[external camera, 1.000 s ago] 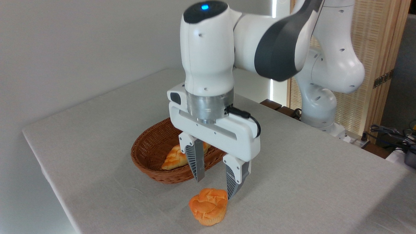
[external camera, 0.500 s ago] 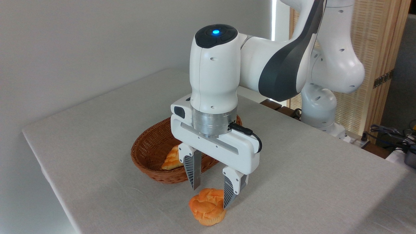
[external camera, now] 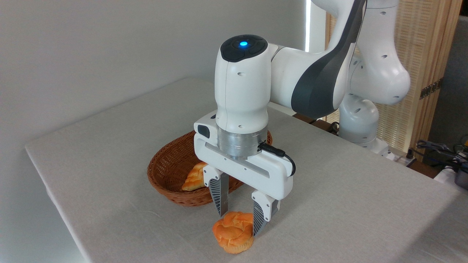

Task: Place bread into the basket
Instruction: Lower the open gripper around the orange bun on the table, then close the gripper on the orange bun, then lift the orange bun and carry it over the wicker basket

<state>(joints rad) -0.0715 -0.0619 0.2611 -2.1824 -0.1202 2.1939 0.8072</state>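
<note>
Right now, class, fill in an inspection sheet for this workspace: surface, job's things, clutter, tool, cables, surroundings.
Surface: table under a plain grey cloth.
Job's things: bun on the cloth, outside the basket.
Clutter: braided loaf lying in the basket.
Tool: tool open, fingers on either side of the bun's top; contact unclear.
Cables: black cable plugged into the tool body; more wires at far right.
Surroundings: bare wall, slatted screen behind the arm.

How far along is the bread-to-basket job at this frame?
Done: the gripper is open astride the small orange-golden round bun on the grey table. In hand: no grasp yet. Left: close, lift, drop it into the oval brown wicker basket beside the braided loaf.
</note>
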